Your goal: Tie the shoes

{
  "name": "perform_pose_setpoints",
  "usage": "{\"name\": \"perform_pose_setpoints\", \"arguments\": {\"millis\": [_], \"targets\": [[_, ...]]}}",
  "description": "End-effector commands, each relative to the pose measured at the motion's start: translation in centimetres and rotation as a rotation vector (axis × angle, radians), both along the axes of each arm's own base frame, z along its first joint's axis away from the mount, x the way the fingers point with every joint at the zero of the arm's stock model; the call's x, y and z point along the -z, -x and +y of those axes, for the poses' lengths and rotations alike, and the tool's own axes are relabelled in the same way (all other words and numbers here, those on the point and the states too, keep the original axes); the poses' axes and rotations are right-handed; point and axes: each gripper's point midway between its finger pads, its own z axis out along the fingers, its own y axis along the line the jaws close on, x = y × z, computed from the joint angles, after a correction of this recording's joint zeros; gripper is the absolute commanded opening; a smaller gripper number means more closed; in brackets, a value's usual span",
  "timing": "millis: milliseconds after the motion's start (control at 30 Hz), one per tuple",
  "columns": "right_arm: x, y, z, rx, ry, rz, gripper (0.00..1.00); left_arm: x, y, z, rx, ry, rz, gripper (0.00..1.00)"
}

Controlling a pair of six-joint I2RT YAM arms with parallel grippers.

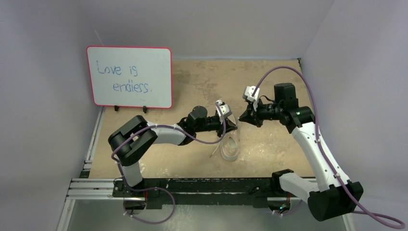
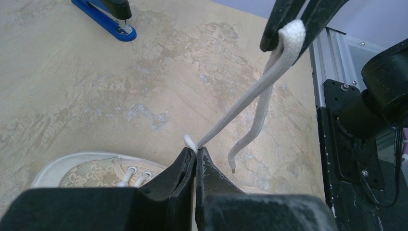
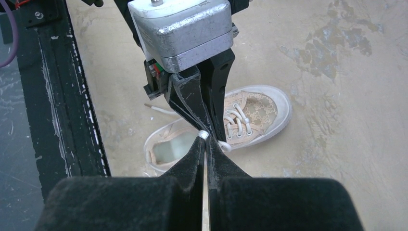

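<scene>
The sneaker (image 3: pixel 255 113) lies on the tabletop (image 1: pixel 269 86) on its sole, below both arms' jaws and a little toward the arm bases. From above, its long axis points roughly away from the bases. The left jaws are pinched shut on a white lace (image 2: pixel 245 96) close to where it leaves the eyelets. The right jaws, further from the shoe and higher, are shut on the same lace further along, where it folds over into a bend. Between the two grips the lace runs as one straight, taut span, rising from left to right. The free tip hangs down from the right grip, apart from the shoe. The left jaws are clearly the nearer to the sneaker. Any coming move probably turns on this span, since the right jaws would have to carry their bend back toward the shoe.
</scene>
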Motion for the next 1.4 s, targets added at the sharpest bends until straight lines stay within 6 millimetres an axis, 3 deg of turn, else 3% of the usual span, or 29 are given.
{"name": "perform_pose_setpoints", "arguments": {"millis": [0, 367, 567, 733, 867, 933, 1000, 1100, 1200, 1333, 1367], "targets": [[-2.2, 0.3, -0.2, 0.008, -0.002, -0.039, 0.00, -3.2, -0.5, -0.6, -0.020, 0.075, -0.039, 0.00], [-3.0, -0.5, -1.6, 0.124, 0.045, -0.046, 0.00, -3.2, -0.1, 1.1, -0.068, 0.049, -0.023, 0.00], [-3.7, -3.2, -1.1, 0.023, 0.082, -0.285, 0.04, -3.6, 0.6, 1.1, -0.055, 0.078, 0.014, 0.00], [-3.1, -6.9, 1.2, -0.077, 0.065, -0.389, 0.04, -3.6, 0.7, 1.4, -0.067, 0.092, 0.024, 0.00], [-3.1, -8.2, 5.7, -0.138, -0.077, -0.438, 0.02, -4.1, 0.6, 2.0, -0.097, 0.123, 0.022, 0.00], [-4.2, -8.4, 8.1, -0.109, -0.186, -0.461, 0.01, -4.0, 0.7, 2.3, -0.106, 0.129, 0.025, 0.00], [-5.6, -8.4, 9.6, -0.032, -0.347, -0.394, 0.01, -4.2, 0.6, 2.7, -0.130, 0.145, 0.025, 0.00], [-4.9, -7.8, 10.6, 0.113, -0.511, -0.156, 0.00, -4.3, 0.8, 3.1, -0.140, 0.161, 0.021, 0.00], [-2.2, -6.3, 10.9, 0.308, -0.595, 0.172, 0.08, -4.1, 0.9, 3.2, -0.137, 0.158, 0.023, 0.00], [4.2, -4.4, 9.1, 0.542, -0.428, 0.502, 0.30, -4.1, 1.0, 3.6, -0.147, 0.162, 0.022, 0.00], [4.7, -4.3, 8.7, 0.565, -0.391, 0.518, 0.35, -4.0, 1.1, 3.6, -0.146, 0.161, 0.025, 0.00]]}}
